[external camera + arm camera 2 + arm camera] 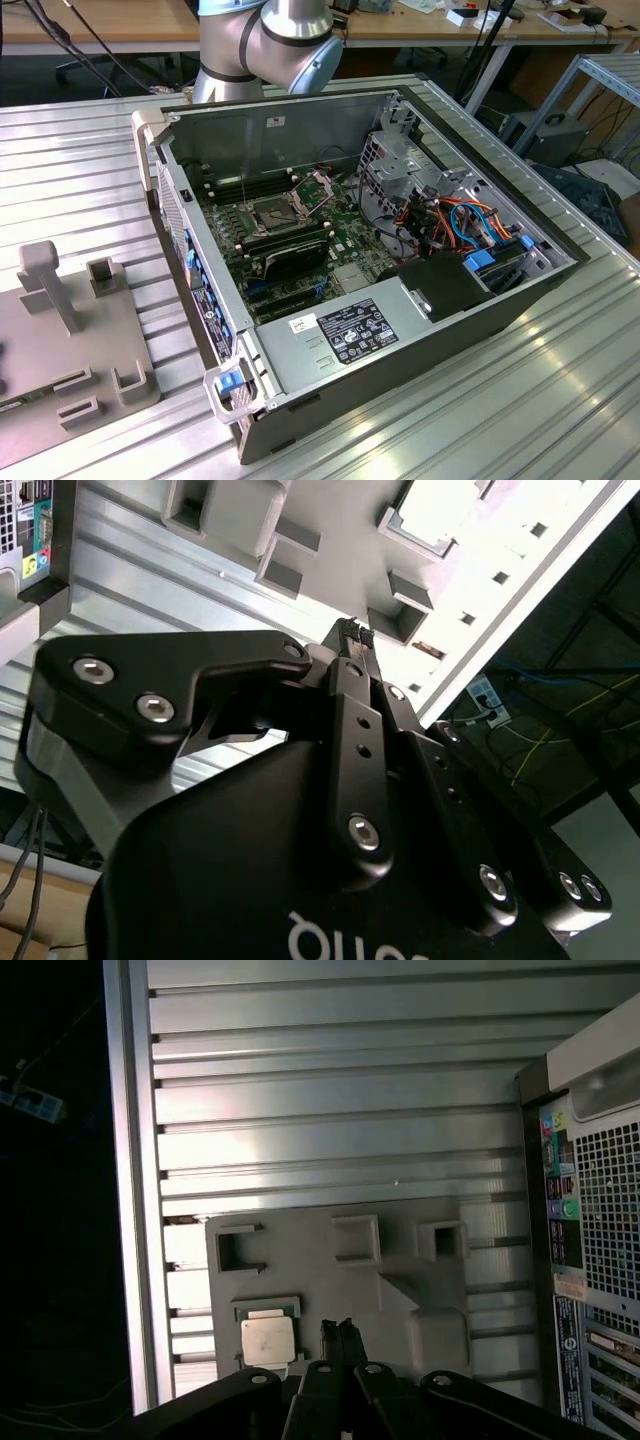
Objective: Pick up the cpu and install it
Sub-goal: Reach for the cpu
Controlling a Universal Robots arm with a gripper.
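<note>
Cpu lies in a grey tray on the bench, not yet picked; pincer hovers near it, closed and empty; grasping would need it opened and centred

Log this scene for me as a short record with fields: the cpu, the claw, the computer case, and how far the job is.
cpu: lying flat in a framed pocket of the grey fixture plate, not gripped
claw: shut, empty, tips near the cpu above the plate
computer case: open on the ribbed metal table, motherboard exposed
progress: cpu not yet picked up or installed
</note>
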